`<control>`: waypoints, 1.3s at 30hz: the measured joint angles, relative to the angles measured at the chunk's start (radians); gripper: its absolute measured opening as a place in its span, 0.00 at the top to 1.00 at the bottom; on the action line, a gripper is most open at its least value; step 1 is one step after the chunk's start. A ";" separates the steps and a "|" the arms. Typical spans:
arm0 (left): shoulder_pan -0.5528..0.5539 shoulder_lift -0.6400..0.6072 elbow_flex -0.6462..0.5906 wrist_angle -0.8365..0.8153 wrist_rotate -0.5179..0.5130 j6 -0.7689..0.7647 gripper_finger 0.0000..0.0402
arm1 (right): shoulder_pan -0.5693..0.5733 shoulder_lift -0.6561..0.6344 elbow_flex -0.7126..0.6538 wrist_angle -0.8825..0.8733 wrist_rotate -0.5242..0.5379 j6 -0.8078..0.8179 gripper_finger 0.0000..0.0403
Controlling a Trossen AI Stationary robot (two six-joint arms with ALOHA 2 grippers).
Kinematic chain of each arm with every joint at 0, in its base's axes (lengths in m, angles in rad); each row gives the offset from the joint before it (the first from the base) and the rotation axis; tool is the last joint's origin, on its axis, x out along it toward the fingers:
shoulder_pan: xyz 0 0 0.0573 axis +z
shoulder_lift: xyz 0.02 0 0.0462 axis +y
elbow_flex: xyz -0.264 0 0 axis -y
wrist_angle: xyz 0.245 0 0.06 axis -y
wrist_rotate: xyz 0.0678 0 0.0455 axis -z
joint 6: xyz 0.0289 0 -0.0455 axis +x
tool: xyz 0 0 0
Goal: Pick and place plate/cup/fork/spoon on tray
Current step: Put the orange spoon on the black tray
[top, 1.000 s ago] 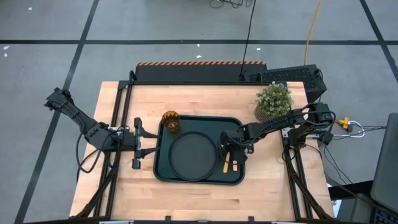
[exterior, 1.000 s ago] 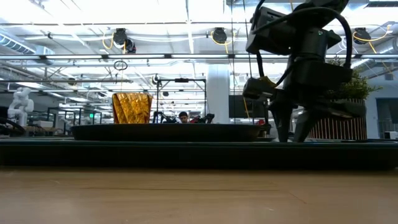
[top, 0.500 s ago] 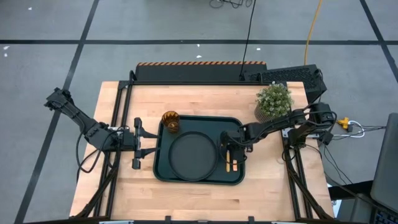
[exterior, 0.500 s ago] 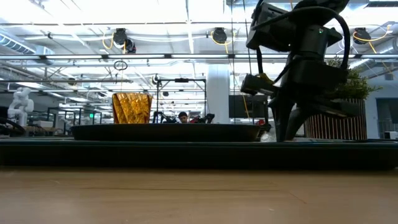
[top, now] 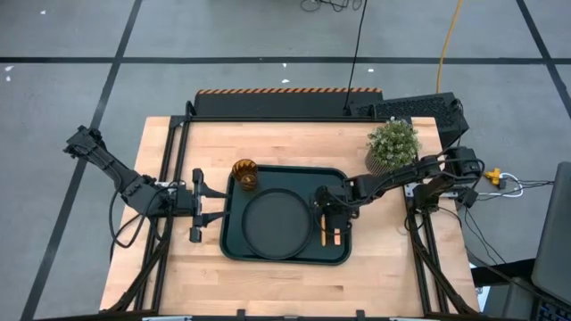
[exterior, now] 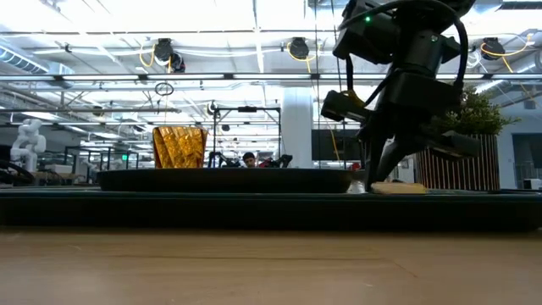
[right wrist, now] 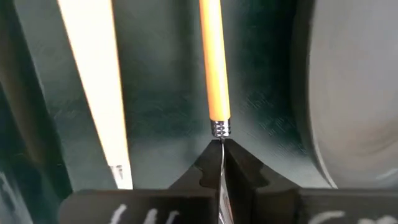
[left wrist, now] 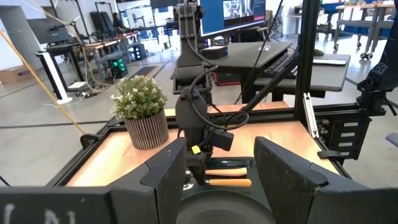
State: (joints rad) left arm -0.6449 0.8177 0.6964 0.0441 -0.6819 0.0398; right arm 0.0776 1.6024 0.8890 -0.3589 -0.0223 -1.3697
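Your right gripper (top: pixel 328 207) sat low over the 3 o'clock end of the tray (top: pixel 235 248), its fingers pinched together on the thin silver neck of one utensil (right wrist: pixel 214 62), just below where the orange handle began; the working end was hidden between the fingers, so you could not tell whether it was the fork or the spoon. A second, paler-handled utensil (right wrist: pixel 93 74) lay beside it on the tray floor, parallel and apart. The plate (top: pixel 277 225) rested in the tray's middle and the cup (top: pixel 244 174) stood upright at about 10 o'clock, both inside the rim. Your left gripper (top: pixel 200 206) waited at 9 o'clock, just off the tray above the tabletop (top: pixel 285 276), fingers spread with nothing between them. That utensil probably handled as light, stiff and slick; held at the narrow neck, it could swivel or slip, so a hold nearer the handle's thicker part would likely have steadied it.
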 joint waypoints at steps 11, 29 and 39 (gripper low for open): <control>0.000 0.000 0.000 -0.005 0.000 -0.008 0.52 | 0.000 0.047 0.001 0.074 -0.003 0.023 1.00; 0.000 0.000 0.000 -0.014 0.000 -0.017 0.52 | -0.006 0.048 0.003 0.014 0.020 0.019 0.98; 0.000 0.000 0.000 -0.014 0.000 -0.019 0.52 | -0.006 0.049 0.002 -0.016 0.018 0.023 0.84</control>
State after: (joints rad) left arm -0.6451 0.8181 0.6964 0.0303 -0.6819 0.0204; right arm 0.0715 1.6516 0.8906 -0.3750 -0.0048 -1.3472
